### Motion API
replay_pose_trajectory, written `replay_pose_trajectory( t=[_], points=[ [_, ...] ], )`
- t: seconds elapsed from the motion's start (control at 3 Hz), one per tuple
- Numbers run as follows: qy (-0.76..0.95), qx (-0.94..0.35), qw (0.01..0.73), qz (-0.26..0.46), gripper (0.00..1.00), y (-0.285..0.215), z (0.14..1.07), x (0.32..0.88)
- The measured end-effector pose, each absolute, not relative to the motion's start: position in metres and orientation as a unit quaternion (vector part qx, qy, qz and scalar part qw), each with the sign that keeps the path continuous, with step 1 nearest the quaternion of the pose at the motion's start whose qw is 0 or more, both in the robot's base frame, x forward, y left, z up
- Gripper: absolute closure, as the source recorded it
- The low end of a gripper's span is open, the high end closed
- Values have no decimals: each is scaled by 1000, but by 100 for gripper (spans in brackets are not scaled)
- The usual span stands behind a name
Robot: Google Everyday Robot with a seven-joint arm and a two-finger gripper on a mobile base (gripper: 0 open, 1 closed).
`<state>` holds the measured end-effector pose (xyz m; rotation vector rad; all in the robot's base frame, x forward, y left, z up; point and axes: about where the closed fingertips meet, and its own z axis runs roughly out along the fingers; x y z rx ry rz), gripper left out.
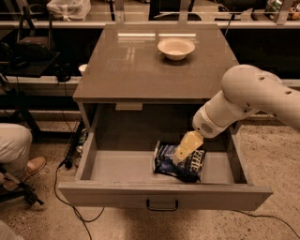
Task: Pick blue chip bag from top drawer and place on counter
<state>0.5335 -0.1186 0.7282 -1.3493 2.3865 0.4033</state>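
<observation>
The top drawer (164,196) stands pulled open below the counter (140,61). The blue chip bag (165,164) lies flat on the drawer floor, right of centre. My gripper (182,153), with pale yellow fingers, reaches down from the white arm on the right and sits right over the bag's middle, covering part of it. Whether it touches the bag does not show.
A white round bowl (176,48) sits at the back of the counter. A person's leg and shoe (18,154) are at the left on the floor, with cables (70,201) beside the cabinet. Shelving and a plastic bag (65,8) stand behind.
</observation>
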Motion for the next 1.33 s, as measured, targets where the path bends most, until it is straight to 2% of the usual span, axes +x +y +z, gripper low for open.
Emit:
replay_pose_trajectory(
  t=[1.0,1.33],
  points=[
    [851,-500,126,102,0,-95,651,540],
    [853,-498,116,104,26,-102,631,542]
  ],
)
